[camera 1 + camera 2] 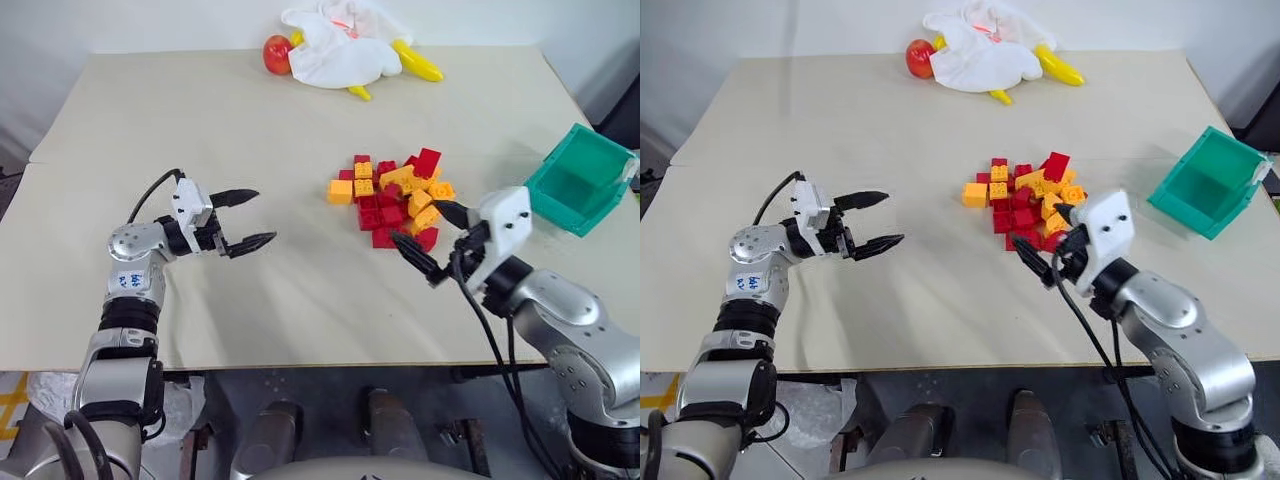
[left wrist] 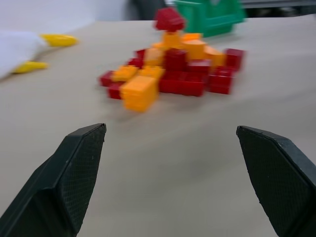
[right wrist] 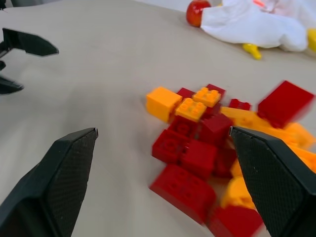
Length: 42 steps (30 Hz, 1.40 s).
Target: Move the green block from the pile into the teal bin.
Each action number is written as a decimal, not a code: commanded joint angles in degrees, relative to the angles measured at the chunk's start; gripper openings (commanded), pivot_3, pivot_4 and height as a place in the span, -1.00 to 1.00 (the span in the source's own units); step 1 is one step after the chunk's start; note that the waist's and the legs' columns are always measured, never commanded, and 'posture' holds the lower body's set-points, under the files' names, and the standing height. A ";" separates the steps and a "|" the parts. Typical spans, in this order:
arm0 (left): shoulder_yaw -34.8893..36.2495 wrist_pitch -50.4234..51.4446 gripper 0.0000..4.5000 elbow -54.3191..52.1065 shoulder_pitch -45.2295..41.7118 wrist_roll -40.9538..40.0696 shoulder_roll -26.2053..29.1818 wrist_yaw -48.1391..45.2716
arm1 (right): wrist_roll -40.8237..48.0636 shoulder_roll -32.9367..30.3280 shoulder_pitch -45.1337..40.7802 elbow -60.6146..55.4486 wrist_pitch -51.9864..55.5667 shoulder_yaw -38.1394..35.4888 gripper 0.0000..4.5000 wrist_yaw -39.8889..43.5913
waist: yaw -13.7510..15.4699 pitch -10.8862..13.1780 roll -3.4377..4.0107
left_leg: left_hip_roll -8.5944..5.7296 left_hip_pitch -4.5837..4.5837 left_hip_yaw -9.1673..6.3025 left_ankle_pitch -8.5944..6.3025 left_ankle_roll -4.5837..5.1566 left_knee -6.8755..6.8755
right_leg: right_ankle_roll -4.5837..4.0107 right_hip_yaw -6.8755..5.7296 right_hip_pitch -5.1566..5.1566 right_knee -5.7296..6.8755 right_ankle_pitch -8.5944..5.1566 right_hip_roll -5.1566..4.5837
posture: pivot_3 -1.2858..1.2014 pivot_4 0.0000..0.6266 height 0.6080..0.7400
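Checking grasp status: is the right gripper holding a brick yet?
No. In the right wrist view the right gripper stands wide open over the near edge of the pile, with nothing between its fingers.

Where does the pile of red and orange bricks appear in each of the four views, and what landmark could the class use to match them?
Left eye view: the pile, right of centre, beside the right gripper.
Right eye view: centre-right.
Left wrist view: upper middle, the teal bin behind it.
Right wrist view: right half.
Shared landmark: the white cloth, beyond the pile.
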 commanded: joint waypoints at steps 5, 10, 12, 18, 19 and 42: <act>3.74 -1.74 1.00 5.84 -6.54 -3.85 -0.73 -9.20 | -8.35 6.52 -12.30 9.83 4.33 10.08 0.82 -5.80 | -0.44 0.00 -0.01 | -0.01 -0.08 -0.01 -0.01 0.02 0.04 | 0.02 -0.01 -0.11 0.07 0.03 0.01 | 0.03 -0.52 1.00; 5.31 -3.17 1.00 5.67 -6.76 -4.70 -2.06 -8.58 | -13.64 14.11 -20.66 21.32 1.45 12.21 0.18 -7.55 | -1.71 0.00 -0.01 | -0.06 -0.73 0.03 0.00 0.01 0.22 | 0.01 0.02 -0.86 0.39 0.03 -0.04 | 0.03 -0.52 1.00; 5.48 -3.34 1.00 5.18 -6.37 -4.77 -2.33 -8.71 | -15.26 16.45 -23.23 25.81 0.32 12.19 -0.12 -7.72 | -2.26 -0.01 -0.01 | -0.07 -0.81 0.04 0.00 0.00 0.28 | 0.01 0.01 -0.95 0.46 0.03 -0.05 | 0.03 -0.52 1.00; 5.46 -2.29 1.00 5.21 -6.38 -4.54 -2.53 -8.07 | -20.46 21.76 -30.10 45.53 -7.44 10.99 -0.99 -8.46 | -3.28 -0.01 0.00 | -0.06 -0.77 0.03 0.01 -0.02 0.28 | 0.00 0.02 -0.95 0.52 0.03 -0.04 | 0.03 -0.52 1.00; 5.34 -2.27 1.00 5.25 -6.47 -4.41 -2.57 -7.88 | -21.78 22.45 -31.87 51.06 -10.33 10.52 -0.99 -9.06 | -3.40 -0.01 0.00 | -0.05 -0.75 0.04 0.02 -0.02 0.28 | 0.00 0.03 -0.95 0.55 0.03 -0.03 | 0.03 -0.52 1.00; 6.03 -4.12 1.00 4.19 -5.41 -3.42 -2.37 -2.53 | -30.34 9.55 -28.39 50.71 -11.26 3.69 -0.99 -5.30 | -4.47 -0.01 0.00 | -0.06 -0.77 0.12 0.03 -0.05 0.37 | -0.01 0.16 -1.01 0.67 0.04 -0.03 | 0.03 -0.52 1.00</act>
